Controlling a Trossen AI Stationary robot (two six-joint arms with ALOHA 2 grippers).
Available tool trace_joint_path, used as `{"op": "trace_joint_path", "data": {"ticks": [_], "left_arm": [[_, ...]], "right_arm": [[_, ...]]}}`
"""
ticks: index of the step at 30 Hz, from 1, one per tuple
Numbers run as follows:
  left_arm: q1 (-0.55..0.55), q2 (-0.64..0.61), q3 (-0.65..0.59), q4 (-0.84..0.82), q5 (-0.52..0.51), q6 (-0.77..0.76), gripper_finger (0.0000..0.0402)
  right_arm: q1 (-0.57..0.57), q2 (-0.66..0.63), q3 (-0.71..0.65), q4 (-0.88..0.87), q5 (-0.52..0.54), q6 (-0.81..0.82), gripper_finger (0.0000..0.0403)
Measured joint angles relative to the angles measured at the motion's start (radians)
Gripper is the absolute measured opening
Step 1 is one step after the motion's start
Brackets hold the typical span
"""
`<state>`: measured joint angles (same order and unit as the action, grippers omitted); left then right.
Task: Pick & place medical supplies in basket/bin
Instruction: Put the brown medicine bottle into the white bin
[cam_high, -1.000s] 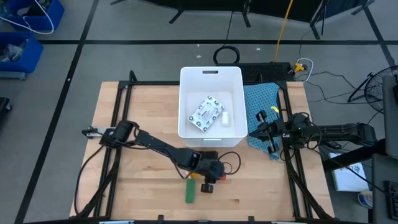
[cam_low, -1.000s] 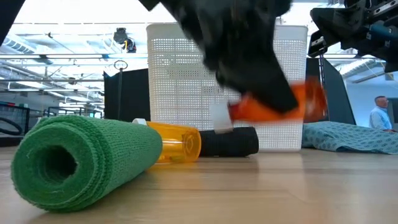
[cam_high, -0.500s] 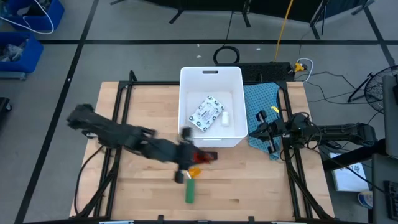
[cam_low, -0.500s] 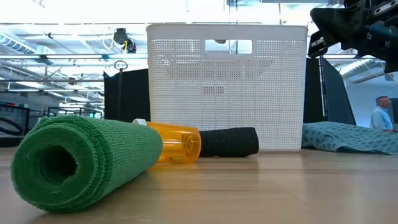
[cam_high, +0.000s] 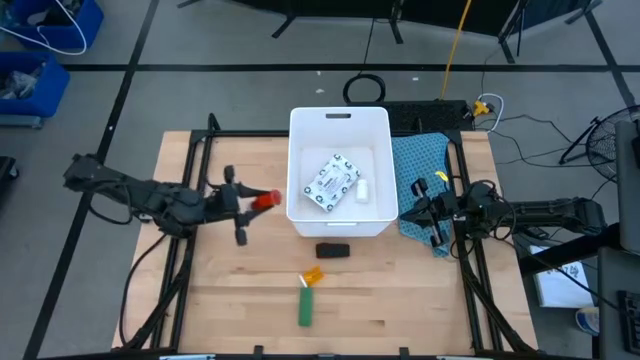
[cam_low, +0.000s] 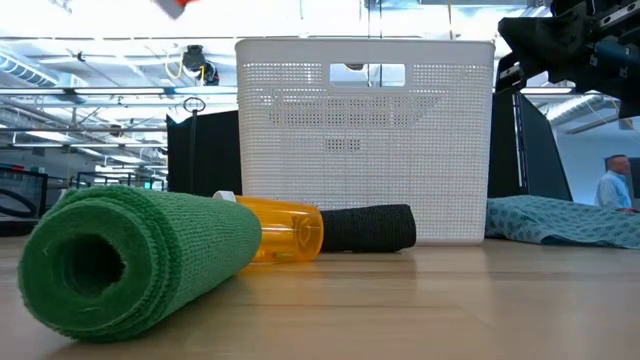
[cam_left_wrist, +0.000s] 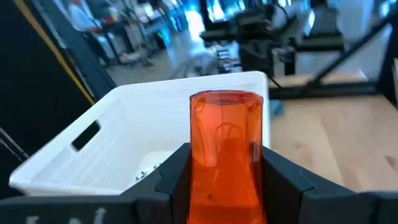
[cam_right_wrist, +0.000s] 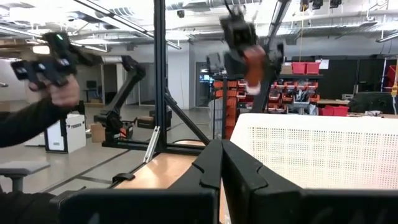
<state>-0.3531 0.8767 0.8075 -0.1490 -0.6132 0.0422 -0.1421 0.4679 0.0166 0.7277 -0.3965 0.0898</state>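
Since a second ago the left pincer (cam_high: 243, 205) has lifted from the desk in front of the bin (cam_high: 338, 128) to its left side, jaws clamped on the red bottle (cam_high: 264, 200). Packet (cam_high: 332, 182) lies inside the bin. Black piece (cam_high: 332, 250), orange piece (cam_high: 314, 275) and green roll (cam_high: 306, 306) lie unmoved before the bin. Right pincer (cam_high: 432, 212) waits closed right of the bin, over the cloth (cam_high: 418, 158). Wooden desk (cam_high: 240, 300); open lab room behind.

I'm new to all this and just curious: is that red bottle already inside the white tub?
No. Seen from above, the red bottle is gripped by the left gripper, to the side of the white tub, outside its walls.
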Motion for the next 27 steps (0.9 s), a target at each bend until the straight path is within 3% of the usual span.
{"op": "trace_joint_path", "data": {"ticks": [3, 7, 10, 13, 17, 20, 23, 27], "left_arm": [[0.045, -0.129, -0.215, 0.188, 0.025, 0.002, 0.0149], [0.1, -0.284, -0.457, 0.453, 0.173, 0.023, 0.0152], [0.147, -0.369, -0.585, 0.596, 0.232, 0.012, 0.0153], [0.197, -0.419, -0.632, 0.602, 0.239, -0.056, 0.0153], [0.261, -0.423, -0.62, 0.533, 0.237, -0.123, 0.0153], [0.313, -0.386, -0.536, 0.465, 0.263, -0.15, 0.0147], [0.363, -0.305, -0.356, 0.294, 0.303, -0.111, 0.0146], [0.43, -0.084, -0.059, 0.101, 0.337, -0.042, 0.0148]], "right_arm": [[0.0, 0.0, 0.0, 0.0, 0.0, 0.0, 0.0], [0.0, 0.0, 0.0, 0.0, 0.001, 0.0, 0.0], [0.0, 0.0, 0.0, 0.0, 0.001, -0.004, 0.0], [0.0, 0.0, 0.0, 0.001, 0.002, -0.018, 0.0], [0.0, 0.0, 0.0, 0.001, 0.003, -0.027, 0.0], [0.0, 0.0, 0.0, 0.003, 0.007, -0.027, 0.0], [0.0, 0.0, 0.0, 0.018, 0.008, -0.027, 0.0], [0.0, 0.0, 0.0, 0.052, 0.008, -0.027, 0.0]]}}
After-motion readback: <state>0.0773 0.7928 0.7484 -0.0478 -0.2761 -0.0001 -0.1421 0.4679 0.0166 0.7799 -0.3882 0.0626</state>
